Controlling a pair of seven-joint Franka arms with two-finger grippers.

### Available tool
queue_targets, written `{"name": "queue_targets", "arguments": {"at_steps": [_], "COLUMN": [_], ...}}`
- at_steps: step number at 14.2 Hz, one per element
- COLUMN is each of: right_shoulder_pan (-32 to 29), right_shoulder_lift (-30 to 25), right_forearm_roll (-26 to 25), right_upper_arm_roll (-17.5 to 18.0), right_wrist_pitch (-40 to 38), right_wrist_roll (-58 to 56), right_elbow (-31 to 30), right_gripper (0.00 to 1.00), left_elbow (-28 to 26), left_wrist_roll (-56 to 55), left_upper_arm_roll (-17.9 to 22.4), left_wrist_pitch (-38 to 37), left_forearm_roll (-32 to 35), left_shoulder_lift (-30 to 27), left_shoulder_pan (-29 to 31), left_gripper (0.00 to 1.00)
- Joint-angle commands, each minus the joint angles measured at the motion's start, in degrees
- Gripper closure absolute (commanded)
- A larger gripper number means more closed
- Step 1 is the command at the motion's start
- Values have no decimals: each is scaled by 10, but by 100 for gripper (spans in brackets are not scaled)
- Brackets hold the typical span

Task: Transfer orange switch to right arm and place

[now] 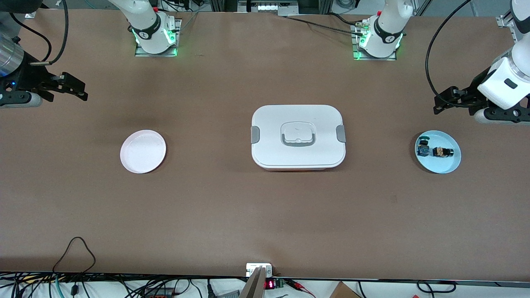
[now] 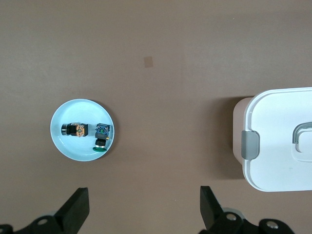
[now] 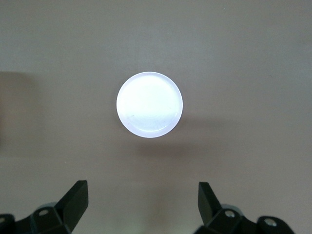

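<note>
The orange switch [image 1: 443,152] lies on its side on a light blue plate [image 1: 446,167] at the left arm's end of the table, beside a similar blue-green switch [image 1: 422,147]. The left wrist view shows the orange switch [image 2: 74,129], the blue-green one [image 2: 101,136] and the plate [image 2: 80,109]. My left gripper [image 1: 442,101] is open and empty, up over bare table close to the blue plate; it also shows in its wrist view [image 2: 144,207]. My right gripper [image 1: 76,89] is open and empty, up over the table at the right arm's end, and shows in its wrist view [image 3: 142,204].
An empty pale pink plate [image 1: 143,151] sits toward the right arm's end and shows in the right wrist view [image 3: 149,104]. A closed white lunch box [image 1: 298,159] with grey clips stands mid-table, its edge in the left wrist view [image 2: 278,141].
</note>
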Motion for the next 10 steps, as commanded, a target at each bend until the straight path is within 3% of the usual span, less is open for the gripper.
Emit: {"name": "queue_targets", "arguments": {"at_steps": [1, 10], "right_shoulder_pan": [-6, -6], "right_shoulder_lift": [5, 5], "right_forearm_roll": [-2, -2], "right_upper_arm_roll": [2, 3], "right_wrist_pitch": [-6, -8], "right_wrist_roll": [-8, -8], "right_elbow": [12, 12], "right_gripper": [0, 0], "left_elbow": [18, 19], "left_wrist_roll": [10, 5], "left_upper_arm_roll": [1, 2], "left_wrist_pitch": [-6, -13], "left_forearm_roll": [11, 10], "left_shoulder_lift": [9, 10], "left_shoulder_pan": [0, 3], "left_gripper": [0, 0]}}
